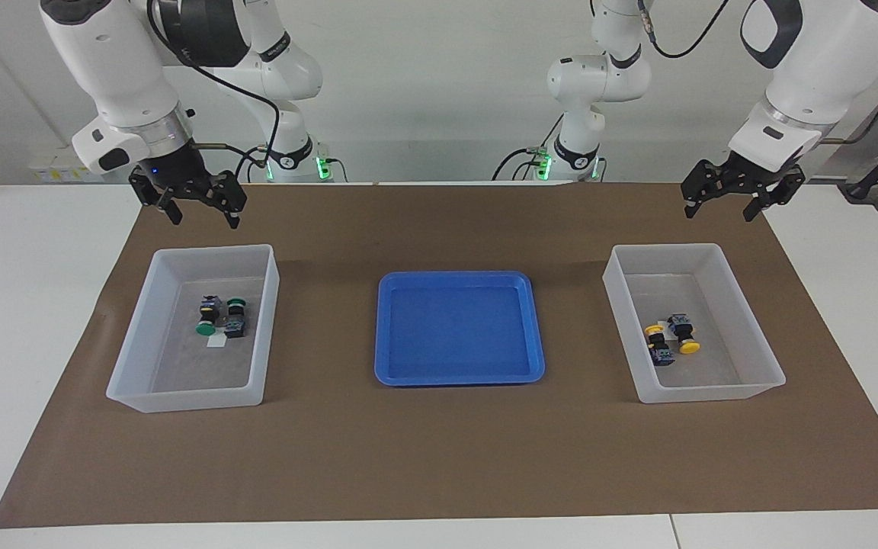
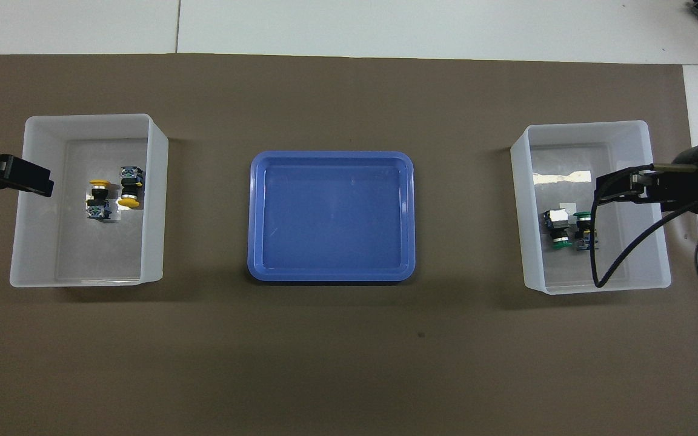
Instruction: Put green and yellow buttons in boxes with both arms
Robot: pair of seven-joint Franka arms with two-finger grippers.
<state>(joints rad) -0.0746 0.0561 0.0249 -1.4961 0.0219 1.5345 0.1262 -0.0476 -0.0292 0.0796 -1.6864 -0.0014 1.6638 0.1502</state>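
Note:
Two green buttons (image 1: 206, 326) (image 2: 561, 241) lie side by side in the translucent box (image 1: 187, 400) (image 2: 591, 125) at the right arm's end. Two yellow buttons (image 1: 688, 347) (image 2: 129, 203) lie together in the matching box (image 1: 713, 393) (image 2: 82, 118) at the left arm's end. My right gripper (image 1: 206, 219) (image 2: 612, 192) hangs open and empty, high over the rim of the green buttons' box. My left gripper (image 1: 719, 213) (image 2: 28, 180) is open and empty too, raised over the rim of the yellow buttons' box.
A blue tray (image 1: 454, 276) (image 2: 331, 155) sits between the two boxes, with nothing in it. A brown mat (image 1: 439, 457) covers the table under everything. A small white scrap lies on the floor of each box beside the buttons.

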